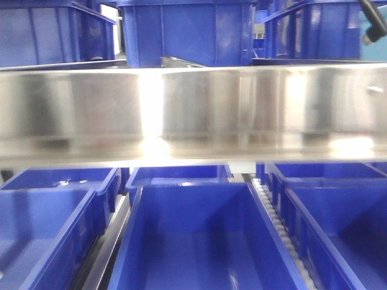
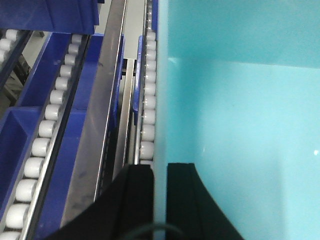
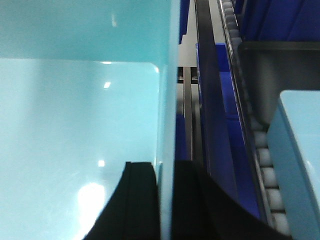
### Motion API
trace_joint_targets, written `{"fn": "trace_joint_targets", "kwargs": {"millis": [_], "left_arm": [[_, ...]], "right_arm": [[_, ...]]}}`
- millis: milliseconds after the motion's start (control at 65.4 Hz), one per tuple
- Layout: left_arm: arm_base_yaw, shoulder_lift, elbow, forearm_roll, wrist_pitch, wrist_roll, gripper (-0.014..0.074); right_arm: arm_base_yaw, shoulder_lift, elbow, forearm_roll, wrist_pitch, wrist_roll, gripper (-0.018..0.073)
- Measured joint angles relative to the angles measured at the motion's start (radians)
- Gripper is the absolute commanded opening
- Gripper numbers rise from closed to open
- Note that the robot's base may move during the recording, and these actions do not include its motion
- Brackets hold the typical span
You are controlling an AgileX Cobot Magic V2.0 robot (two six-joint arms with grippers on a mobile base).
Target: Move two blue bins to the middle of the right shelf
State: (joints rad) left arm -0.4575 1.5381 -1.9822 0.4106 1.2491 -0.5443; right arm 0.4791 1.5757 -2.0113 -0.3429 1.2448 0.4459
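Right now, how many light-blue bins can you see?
2. One light-blue bin is gripped by the left claw and right claw; a second bin sits on the rollers to its right. More may be hidden.

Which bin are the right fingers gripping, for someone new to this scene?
Find the roller track lined with royal-blue bins. Left of it is a pale aqua bin, its wall pinched between the right gripper's black fingers. The other pale bin rests on the track, ungripped.
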Motion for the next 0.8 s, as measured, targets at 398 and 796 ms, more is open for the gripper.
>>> {"fn": "trace_joint_targets", "kwargs": {"millis": [398, 796], "left_arm": [[0.000, -0.002, -0.001, 0.008, 0.002, 0.000, -0.0111], [0.000, -0.002, -0.001, 0.008, 0.002, 0.000, -0.0111]], "right_arm": [[0.003, 0.000, 0.000, -0.004, 0.000, 0.000, -0.0162], [0.003, 0.000, 0.000, -0.004, -0.002, 0.000, -0.0162]]}}
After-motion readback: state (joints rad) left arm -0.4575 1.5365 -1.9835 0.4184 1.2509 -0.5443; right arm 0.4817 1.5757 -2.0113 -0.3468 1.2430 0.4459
